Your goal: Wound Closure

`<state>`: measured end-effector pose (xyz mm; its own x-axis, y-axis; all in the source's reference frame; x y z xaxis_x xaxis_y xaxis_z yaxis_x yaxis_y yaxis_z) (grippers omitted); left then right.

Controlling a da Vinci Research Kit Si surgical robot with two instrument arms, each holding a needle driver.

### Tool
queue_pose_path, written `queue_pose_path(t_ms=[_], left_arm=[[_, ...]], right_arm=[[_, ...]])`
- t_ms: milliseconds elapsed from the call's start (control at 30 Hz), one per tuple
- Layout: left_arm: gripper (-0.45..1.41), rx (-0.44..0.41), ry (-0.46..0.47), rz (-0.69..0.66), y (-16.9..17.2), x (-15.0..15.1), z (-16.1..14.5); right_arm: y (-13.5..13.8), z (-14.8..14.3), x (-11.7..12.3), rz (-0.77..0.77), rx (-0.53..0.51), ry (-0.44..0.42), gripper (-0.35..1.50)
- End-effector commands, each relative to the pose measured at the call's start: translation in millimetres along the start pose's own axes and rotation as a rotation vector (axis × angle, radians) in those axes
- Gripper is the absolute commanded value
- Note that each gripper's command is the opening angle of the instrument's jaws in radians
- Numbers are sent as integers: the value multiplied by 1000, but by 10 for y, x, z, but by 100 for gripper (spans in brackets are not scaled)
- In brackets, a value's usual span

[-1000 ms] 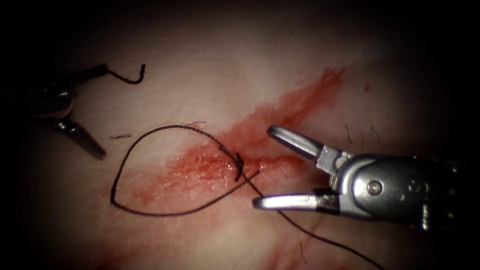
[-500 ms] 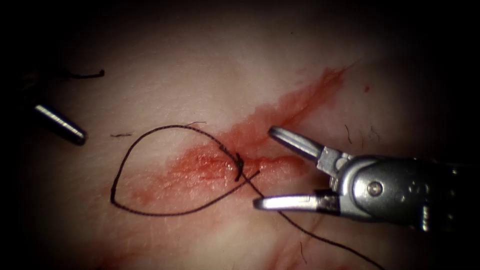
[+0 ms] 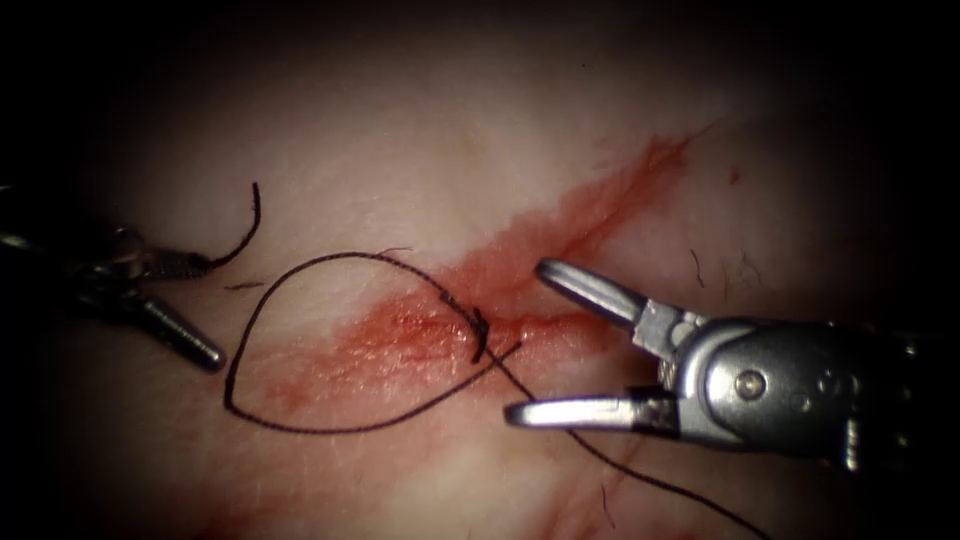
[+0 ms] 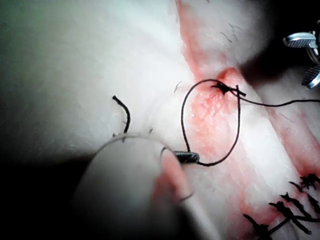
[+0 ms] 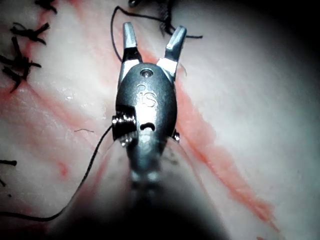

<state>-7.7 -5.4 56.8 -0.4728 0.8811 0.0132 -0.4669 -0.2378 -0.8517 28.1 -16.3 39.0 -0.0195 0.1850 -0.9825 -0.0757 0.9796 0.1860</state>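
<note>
The cut (image 3: 560,235) runs as a red diagonal across the tissue (image 3: 380,150). A dark knot (image 3: 478,332) sits on it, and a wide thread loop (image 3: 240,350) lies on the left side. The thread's tail (image 3: 640,475) runs off under my right tool (image 3: 525,340), whose jaws stand wide open around the knot's right side and hold nothing. My left tool (image 3: 210,312) is at the far left beside the loop, jaws apart, with a short cut end of thread (image 3: 250,220) clinging to its upper jaw. The left wrist view has the loop (image 4: 235,125) and knot (image 4: 222,89).
Red fluid (image 3: 400,335) stains the tissue around the knot. Earlier dark stitches (image 4: 285,212) line a separate cut nearby, seen too in the right wrist view as stitches (image 5: 20,50). Small loose hairs (image 3: 695,265) lie right of the cut.
My left tool drew back to the left, then came in again lower, close to the loop, carrying the short thread end. The right tool, knot and loop have barely moved.
</note>
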Motion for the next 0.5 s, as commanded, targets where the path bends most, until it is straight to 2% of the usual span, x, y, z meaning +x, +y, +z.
queue_pose_path(t_ms=[33, 200, 300, 500], left_arm=[[118, 10, -19, -28, 0, -3, 4], [118, 27, -72, -110, 4, -19, -5], [113, 49, -114, -111, 9, -17, -16], [110, 201, -262, 74, 23, 4, -32]], right_arm=[[2, 9, -1, -1, 1, 2, 131], [2, 9, -1, 5, 0, 2, 131], [2, 9, -1, 5, 1, 2, 131], [2, 10, -1, 4, 1, 2, 131]])
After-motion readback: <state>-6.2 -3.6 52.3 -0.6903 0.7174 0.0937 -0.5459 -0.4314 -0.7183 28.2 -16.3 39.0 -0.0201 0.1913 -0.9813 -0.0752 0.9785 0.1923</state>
